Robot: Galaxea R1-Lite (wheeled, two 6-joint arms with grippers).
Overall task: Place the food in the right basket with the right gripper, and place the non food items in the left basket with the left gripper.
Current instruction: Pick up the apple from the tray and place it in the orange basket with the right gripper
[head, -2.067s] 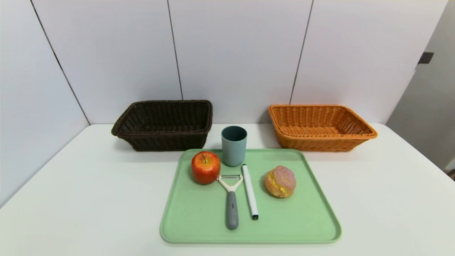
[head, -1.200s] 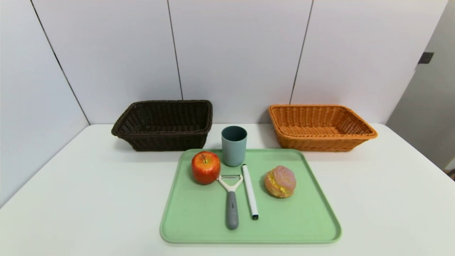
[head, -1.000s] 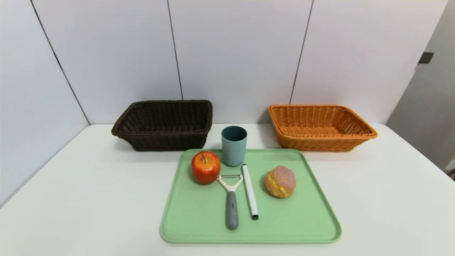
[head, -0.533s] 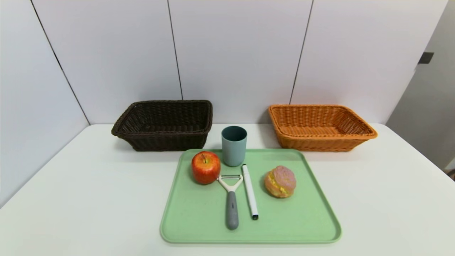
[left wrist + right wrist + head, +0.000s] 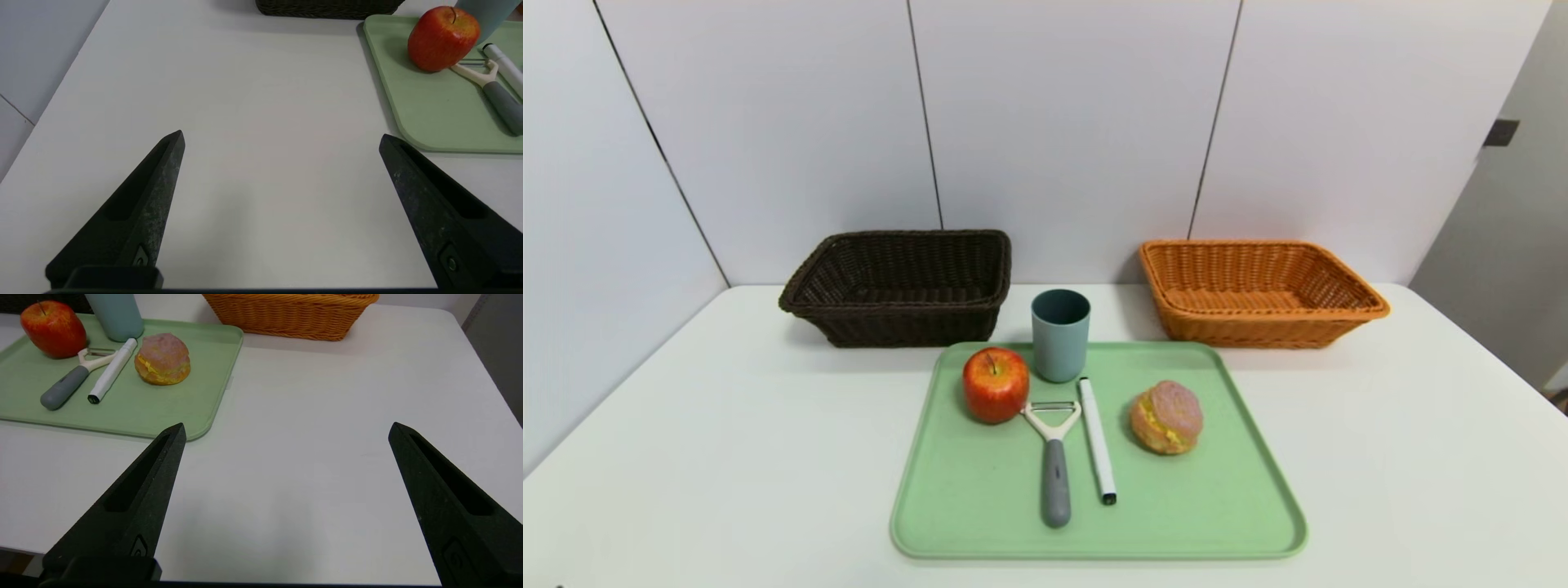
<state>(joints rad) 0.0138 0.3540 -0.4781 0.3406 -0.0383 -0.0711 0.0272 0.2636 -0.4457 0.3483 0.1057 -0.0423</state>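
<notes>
On the green tray (image 5: 980, 506) lie a red apple (image 5: 996, 384), a pinkish-brown bun (image 5: 1166, 416), a white peeler with a grey handle (image 5: 1054, 457) and a white pen (image 5: 1097, 439). A teal-grey cup (image 5: 1060, 335) stands at the tray's far edge. The dark brown left basket (image 5: 898, 286) and the orange right basket (image 5: 1258, 290) sit at the back. Neither arm shows in the head view. My left gripper (image 5: 281, 136) hovers open over bare table near the tray's left side. My right gripper (image 5: 286, 428) hovers open over bare table near the tray's right corner. Both hold nothing.
The white table (image 5: 727, 441) meets grey wall panels (image 5: 1062, 122) behind the baskets. Its right edge (image 5: 496, 388) drops off beside a grey wall. Bare table lies on both sides of the tray.
</notes>
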